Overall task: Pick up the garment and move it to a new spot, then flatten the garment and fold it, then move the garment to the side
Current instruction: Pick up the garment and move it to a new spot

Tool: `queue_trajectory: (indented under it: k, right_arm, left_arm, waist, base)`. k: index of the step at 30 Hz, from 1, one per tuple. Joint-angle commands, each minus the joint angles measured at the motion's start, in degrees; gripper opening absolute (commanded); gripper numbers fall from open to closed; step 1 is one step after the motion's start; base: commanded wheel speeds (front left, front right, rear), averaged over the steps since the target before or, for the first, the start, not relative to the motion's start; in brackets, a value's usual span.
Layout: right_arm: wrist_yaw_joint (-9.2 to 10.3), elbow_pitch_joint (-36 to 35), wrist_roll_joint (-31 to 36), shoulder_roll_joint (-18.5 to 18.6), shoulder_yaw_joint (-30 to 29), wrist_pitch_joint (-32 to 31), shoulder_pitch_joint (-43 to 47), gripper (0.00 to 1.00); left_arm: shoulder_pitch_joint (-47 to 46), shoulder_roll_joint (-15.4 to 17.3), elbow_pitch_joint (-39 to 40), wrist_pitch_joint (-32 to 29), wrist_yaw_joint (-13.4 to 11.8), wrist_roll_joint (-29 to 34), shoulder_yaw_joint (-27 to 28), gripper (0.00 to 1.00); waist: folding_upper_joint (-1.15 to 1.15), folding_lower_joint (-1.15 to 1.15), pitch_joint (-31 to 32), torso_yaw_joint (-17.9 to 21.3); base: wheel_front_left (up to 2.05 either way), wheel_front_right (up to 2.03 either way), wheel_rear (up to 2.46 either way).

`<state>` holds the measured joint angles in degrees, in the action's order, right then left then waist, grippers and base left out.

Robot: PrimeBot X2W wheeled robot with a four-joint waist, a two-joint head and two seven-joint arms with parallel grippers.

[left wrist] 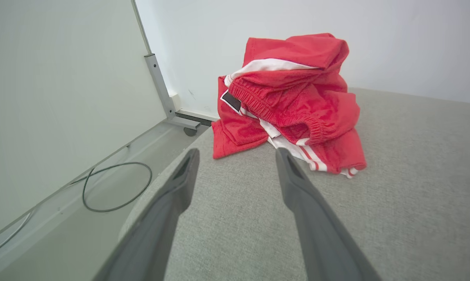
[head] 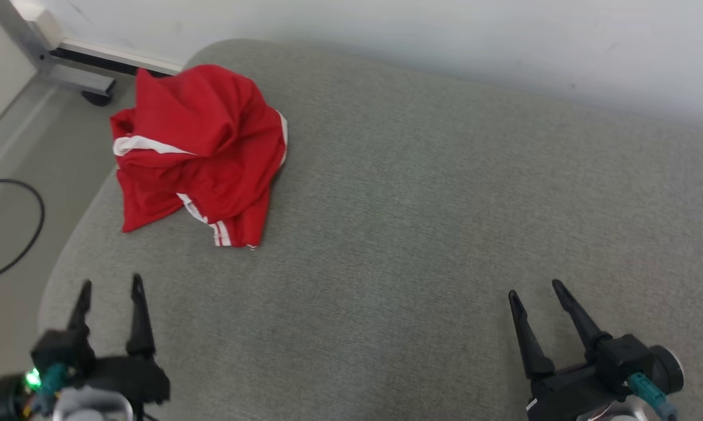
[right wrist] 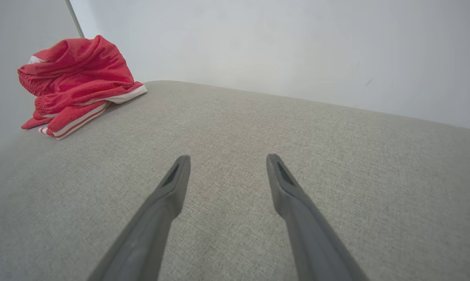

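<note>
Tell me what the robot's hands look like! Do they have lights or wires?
Each hand, the left gripper and the right gripper, is black with two long, pointed dark fingers, like a beak. Both carry a teal plug near a round silver wrist. The left one has a small green light glowing.

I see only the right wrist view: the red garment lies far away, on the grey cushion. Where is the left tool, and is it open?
Observer: The left tool is open and empty, near the cushion's left edge, short of the garment.
Operator: Is anything on the floor there?
Observer: A black cable loops on the floor, left of the cushion.
Operator: Any mark on the garment?
Observer: A dark label sits at its elastic waistband, facing the left tool.
</note>
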<state>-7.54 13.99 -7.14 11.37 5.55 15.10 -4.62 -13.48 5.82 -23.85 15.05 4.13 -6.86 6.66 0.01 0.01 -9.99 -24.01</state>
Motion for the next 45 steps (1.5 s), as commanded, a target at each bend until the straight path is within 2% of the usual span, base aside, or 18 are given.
queue_trajectory:
  k: [1,9,19,28,32,33,36,40,41,42,45]
  right_arm:
    - [0.1,-0.5,-0.5,0.6,0.2,0.1,-0.8,1.0]
    - [0.1,-3.6,-1.7,2.9,0.4,0.1,-2.6,1.0]
    - [0.1,-5.0,-2.5,5.6,0.4,0.1,-4.0,1.0]
    - [0.1,-5.7,-2.9,6.5,0.8,0.1,-4.8,1.0]
    - [0.1,-5.8,-3.0,6.4,0.6,0.1,-5.0,1.0]
    - [0.1,-5.6,-3.0,6.3,0.7,0.1,-5.1,1.0]
    - [0.1,-5.2,-3.1,6.2,0.8,0.1,-5.3,1.0]
    - [0.1,-4.8,-3.2,6.2,0.7,0.1,-5.4,1.0]
    - [0.1,-4.7,-3.2,6.2,0.7,0.1,-5.4,1.0]
    - [0.1,-4.6,-3.2,6.1,0.7,0.1,-5.4,1.0]
    - [0.1,-4.2,-3.1,6.1,0.9,0.1,-5.4,1.0]
  left_arm:
    - [-2.4,0.8,-0.9,0.2,0.3,0.3,0.5,1.0]
    - [-13.9,6.2,-6.6,0.2,2.1,0.4,0.9,1.0]
    - [-27.6,13.5,-16.4,-2.3,3.4,-1.3,-4.1,1.0]
    - [-34.0,16.1,-21.0,-6.6,3.2,-3.4,-9.1,1.0]
    - [-35.6,16.5,-23.8,-8.4,1.0,-2.3,-9.5,1.0]
    - [-35.9,16.6,-25.3,-9.0,-0.5,-1.9,-9.6,1.0]
    - [-35.9,16.0,-27.6,-10.0,-2.9,-2.0,-9.3,1.0]
    - [-36.1,15.4,-29.4,-11.2,-4.2,-2.5,-9.3,1.0]
    - [-36.2,15.2,-29.7,-11.4,-4.0,-2.7,-9.4,0.53]
    - [-36.4,15.2,-29.9,-11.5,-3.7,-2.7,-9.6,0.0]
    - [-37.0,15.1,-30.8,-11.6,-4.0,-3.1,-9.6,0.0]
  waist:
    - [-0.01,-0.01,-2.2,2.3]
    - [-0.01,-0.01,-6.4,7.0]
    - [-0.01,-0.01,-10.7,11.4]
    - [-0.01,-0.01,-12.9,14.0]
    - [-0.01,-0.01,-13.8,14.9]
    - [-0.01,-0.01,-14.0,15.2]
    - [-0.01,-0.01,-14.1,15.4]
    - [-0.01,-0.01,-14.0,15.6]
    - [-0.01,-0.01,-14.0,15.7]
    - [-0.01,-0.01,-13.9,15.7]
    - [-0.01,-0.01,-13.7,15.7]
  base:
    - [0.0,0.0,0.0]
    - [0.0,0.0,0.0]
    - [0.0,0.0,0.0]
    - [0.0,0.0,0.0]
    - [0.0,0.0,0.0]
    - [0.0,0.0,0.0]
    - [0.0,0.0,0.0]
    - [0.0,0.0,0.0]
    - [0.0,0.0,0.0]
    - [0.0,0.0,0.0]
    - [0.0,0.0,0.0]
